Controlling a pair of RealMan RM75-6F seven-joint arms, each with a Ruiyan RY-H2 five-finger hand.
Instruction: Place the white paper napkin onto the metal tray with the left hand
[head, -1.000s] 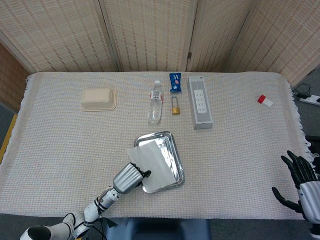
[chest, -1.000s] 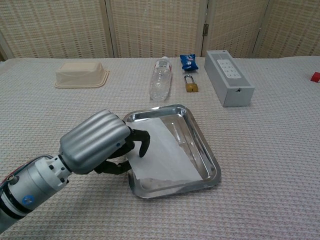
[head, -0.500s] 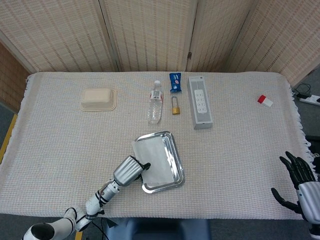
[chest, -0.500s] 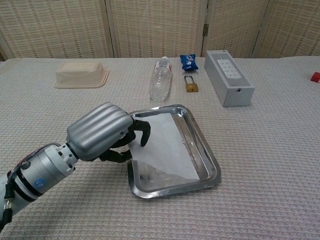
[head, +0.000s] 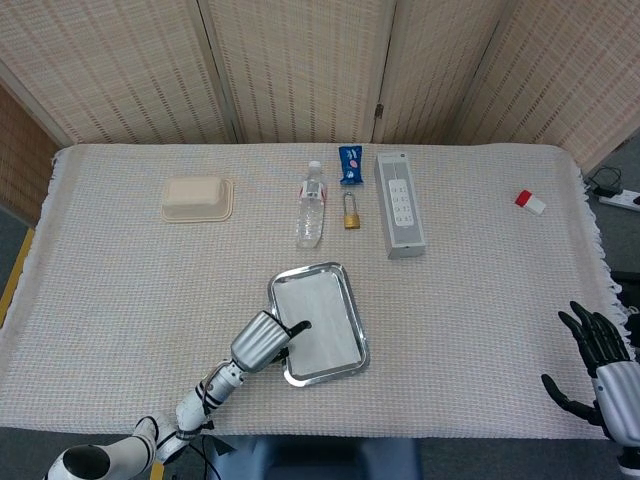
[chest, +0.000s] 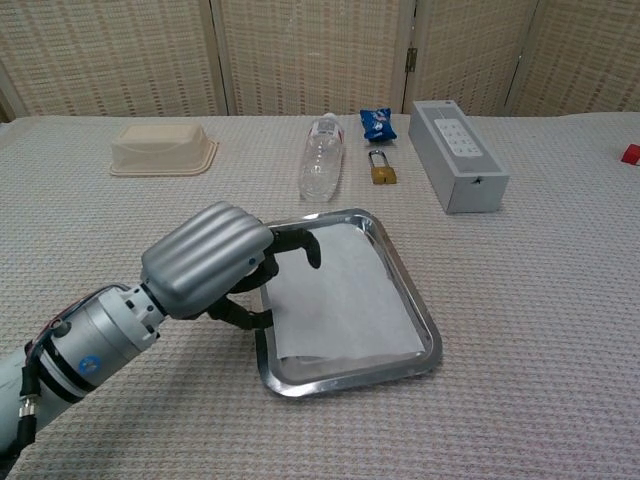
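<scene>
The white paper napkin (head: 320, 320) (chest: 345, 295) lies flat inside the metal tray (head: 362, 348) (chest: 426, 326) near the table's front. My left hand (head: 262, 342) (chest: 205, 262) sits at the tray's left rim. One dark finger reaches out over the napkin's upper left edge and the thumb is down by the rim, with a gap between them. I cannot see the napkin pinched. My right hand (head: 598, 365) hangs off the table's front right corner, fingers spread and empty; it shows only in the head view.
Along the back stand a beige container (head: 197, 197), a lying water bottle (head: 312, 207), a padlock (head: 351, 212), a blue packet (head: 350, 165) and a grey box (head: 400, 205). A small red and white item (head: 530, 201) lies far right.
The napkin, held tilted over the tray's left rim before, has settled flat inside the tray. My left hand's finger has stretched out from its curl. The right hand stayed put.
</scene>
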